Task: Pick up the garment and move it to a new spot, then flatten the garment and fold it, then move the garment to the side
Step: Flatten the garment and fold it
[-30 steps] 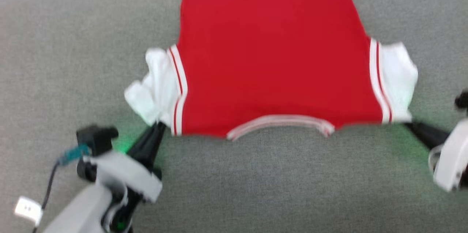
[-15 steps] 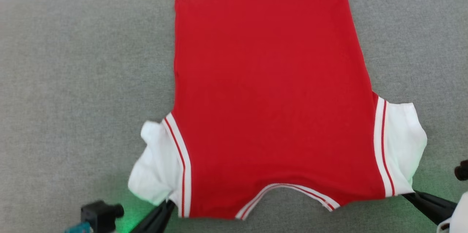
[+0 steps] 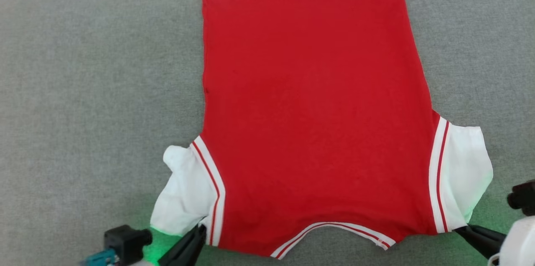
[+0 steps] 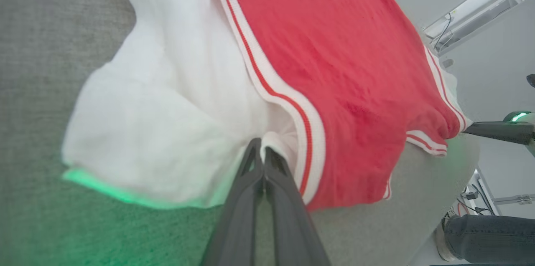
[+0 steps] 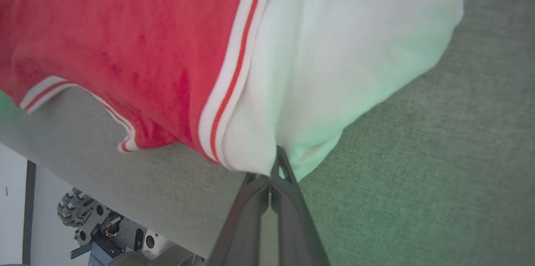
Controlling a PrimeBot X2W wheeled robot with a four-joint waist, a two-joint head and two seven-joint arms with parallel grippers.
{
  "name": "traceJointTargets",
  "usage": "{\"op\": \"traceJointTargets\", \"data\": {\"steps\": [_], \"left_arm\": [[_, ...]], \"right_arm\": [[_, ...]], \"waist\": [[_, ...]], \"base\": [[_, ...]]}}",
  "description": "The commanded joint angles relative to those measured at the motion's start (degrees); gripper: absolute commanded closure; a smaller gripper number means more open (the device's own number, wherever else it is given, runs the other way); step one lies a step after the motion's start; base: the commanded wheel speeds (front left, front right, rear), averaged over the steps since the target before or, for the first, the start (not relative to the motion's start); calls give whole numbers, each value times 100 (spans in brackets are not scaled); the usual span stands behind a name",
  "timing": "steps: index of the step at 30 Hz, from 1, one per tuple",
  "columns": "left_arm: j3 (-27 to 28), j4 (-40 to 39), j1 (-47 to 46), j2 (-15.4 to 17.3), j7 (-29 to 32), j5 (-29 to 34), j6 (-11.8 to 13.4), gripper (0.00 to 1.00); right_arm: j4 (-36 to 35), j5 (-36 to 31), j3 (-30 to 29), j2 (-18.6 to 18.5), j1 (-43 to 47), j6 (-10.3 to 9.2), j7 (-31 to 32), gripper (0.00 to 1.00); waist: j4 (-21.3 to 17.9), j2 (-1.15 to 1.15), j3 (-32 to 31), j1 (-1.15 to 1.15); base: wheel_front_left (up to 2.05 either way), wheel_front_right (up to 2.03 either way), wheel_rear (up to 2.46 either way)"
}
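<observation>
Grey cloth surface point(image 3: 83, 90) underneath: my left pincer point(image 3: 199, 229) at seven o'clock and right pincer point(image 3: 459, 229) at five each clamp a white sleeve of the garment point(image 3: 313, 111). It lies flat, stretching toward twelve; a person's jeans leg point(image 4: 489, 232) stands past the surface's edge.

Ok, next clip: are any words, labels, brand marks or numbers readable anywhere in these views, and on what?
None can be read.
The garment lies with a plain red side up; its stripe trim carries no lettering.
The grey cloth surface bears no marks.
</observation>
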Motion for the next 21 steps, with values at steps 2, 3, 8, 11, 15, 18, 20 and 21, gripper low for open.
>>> {"op": "traceJointTargets", "data": {"steps": [2,3,8,11,15,18,20,21], "left_arm": [[-51,236,-163,-190,-24,27,-81,100],[-44,360,-217,-255,-50,7,-119,100],[-169,1136,-509,-539,-12,71,-321,100],[-185,1526,-664,-719,-40,35,-429,100],[-173,1867,-756,-844,-83,20,-530,100],[-81,1968,-721,-885,-134,-26,-586,100],[-47,1973,-693,-898,-159,-14,-608,100],[-26,1953,-691,-907,-163,-15,-624,100]], "right_arm": [[221,-35,162,86,-177,-4,13,100],[344,-1,205,142,-223,-4,-6,100],[940,-242,581,126,-471,-7,-113,100],[1221,-493,847,32,-607,-35,-422,100],[1241,-571,998,74,-785,-41,-1024,16],[1017,-409,970,61,-795,-25,-1276,0],[772,-393,871,-141,-694,-25,-1260,0],[666,-240,694,-120,-588,-24,-1228,0]], "waist": [[34,0,20,0],[43,0,28,0],[116,0,105,0],[126,0,143,0],[52,0,215,0],[-46,0,272,0],[-99,0,316,0],[-118,0,342,0]], "base": [[0,0,0],[0,0,0],[0,0,0],[0,0,0],[0,0,0],[0,0,0],[0,0,0],[0,0,0]]}}
